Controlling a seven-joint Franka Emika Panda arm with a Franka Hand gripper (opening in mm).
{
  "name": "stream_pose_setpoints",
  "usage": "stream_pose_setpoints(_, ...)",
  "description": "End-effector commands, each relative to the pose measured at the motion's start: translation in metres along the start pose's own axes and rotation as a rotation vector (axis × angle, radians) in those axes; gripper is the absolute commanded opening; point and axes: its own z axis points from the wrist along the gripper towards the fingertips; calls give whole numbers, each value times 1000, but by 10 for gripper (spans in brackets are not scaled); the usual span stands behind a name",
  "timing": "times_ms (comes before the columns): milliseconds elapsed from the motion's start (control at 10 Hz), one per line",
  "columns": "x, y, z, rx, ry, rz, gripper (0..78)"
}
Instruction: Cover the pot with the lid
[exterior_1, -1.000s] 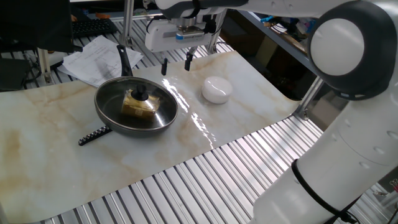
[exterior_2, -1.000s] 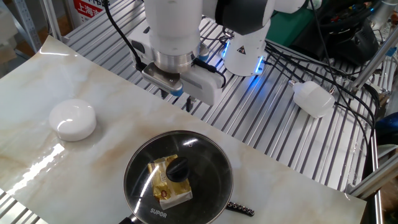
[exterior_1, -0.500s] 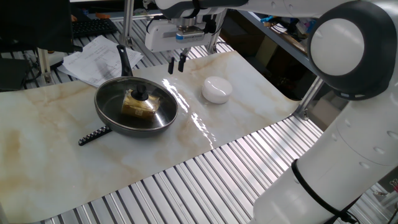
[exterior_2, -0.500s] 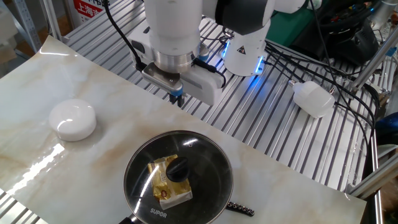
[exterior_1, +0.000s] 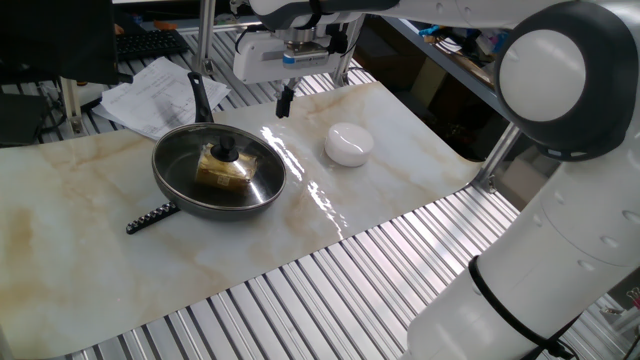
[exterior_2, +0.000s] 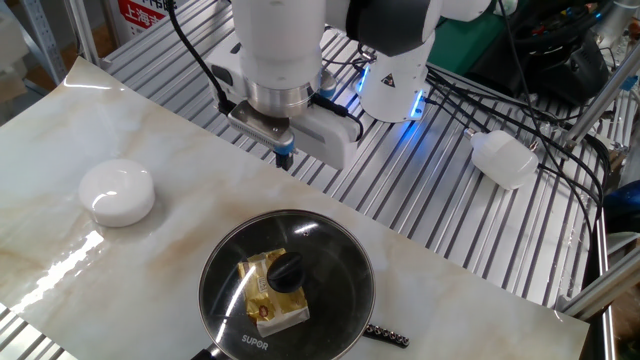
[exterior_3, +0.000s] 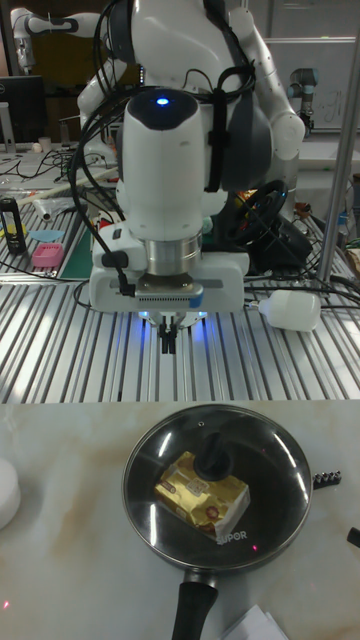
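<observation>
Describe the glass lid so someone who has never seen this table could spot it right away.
On the marble-patterned table sits a black pot with a long handle. The lid rests on it: clear glass, black knob at centre, a yellow packet visible beneath. The nearby white puck is opaque and knobless.

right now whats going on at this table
A Franka arm has the glass lid sitting on the black frying pan, covering a yellow packet inside. The end effector hangs above the table beyond the pan, fingers shut on nothing. A white puck-like object lies apart on the marble mat.
</observation>
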Motion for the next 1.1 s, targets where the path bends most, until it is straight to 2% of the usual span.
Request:
stream_pose_setpoints(100, 2, -22, -4, 15, -46, 90, 11)
stream_pose_setpoints(400, 0, -25, -3, 14, -54, 93, 11)
stream_pose_setpoints(1100, -1, -26, -1, 14, -50, 51, 11)
